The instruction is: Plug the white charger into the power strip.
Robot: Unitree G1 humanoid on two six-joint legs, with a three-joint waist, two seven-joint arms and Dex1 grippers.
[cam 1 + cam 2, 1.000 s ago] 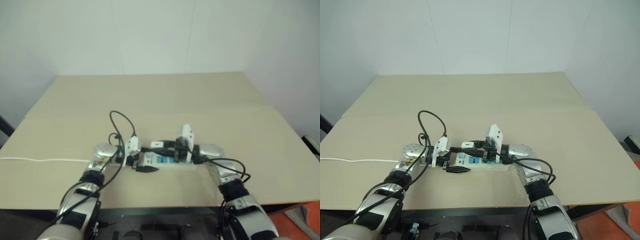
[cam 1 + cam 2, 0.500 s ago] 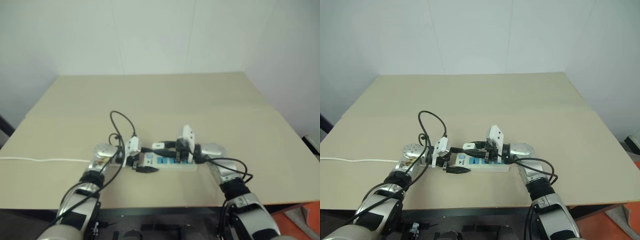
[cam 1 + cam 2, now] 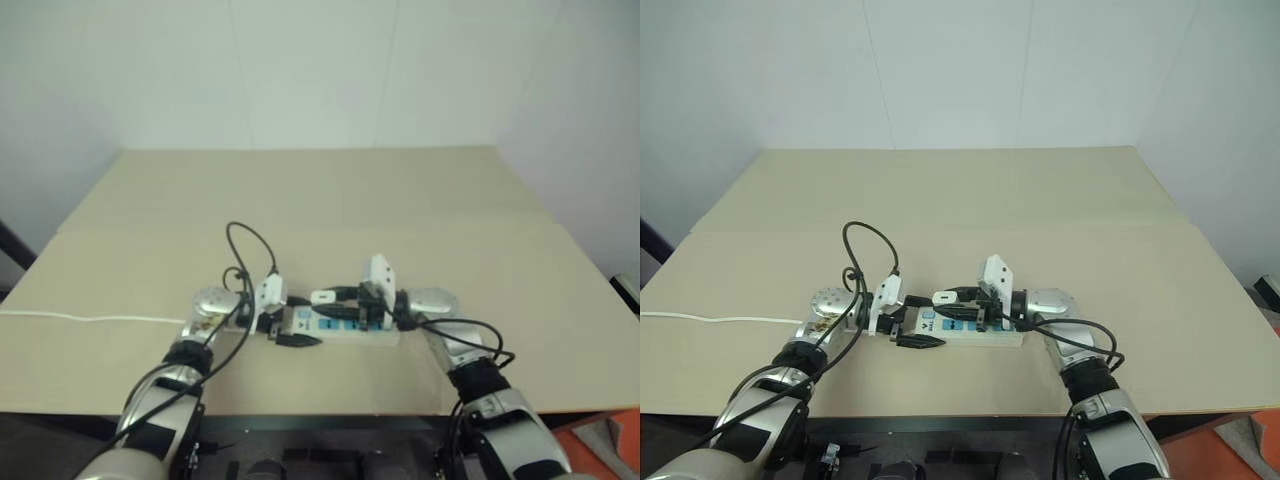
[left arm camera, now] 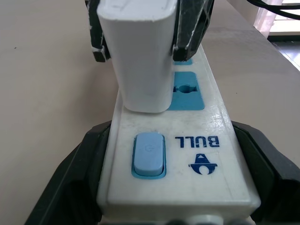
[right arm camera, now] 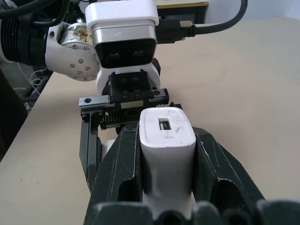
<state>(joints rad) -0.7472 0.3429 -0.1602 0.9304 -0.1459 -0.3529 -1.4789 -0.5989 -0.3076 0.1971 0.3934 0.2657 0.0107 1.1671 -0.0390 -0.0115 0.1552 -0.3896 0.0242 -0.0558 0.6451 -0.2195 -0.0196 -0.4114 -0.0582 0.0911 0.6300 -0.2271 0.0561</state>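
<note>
Left wrist view: my left gripper (image 4: pixel 168 187) clamps switch end of long white power strip with blue socket faces (image 4: pixel 187 140), one finger on each side, strip flat on beige table (image 4: pixel 47 70). My right gripper (image 5: pixel 166 154) closed on small white rounded charger cube (image 5: pixel 166 140). Charger stands upright on strip at socket nearest blue switch (image 4: pixel 149 153), base touching strip face.

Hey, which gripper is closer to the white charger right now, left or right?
Right. The right gripper is clamped on the white charger. The left gripper grips the switch end of the power strip, just beside the charger.
</note>
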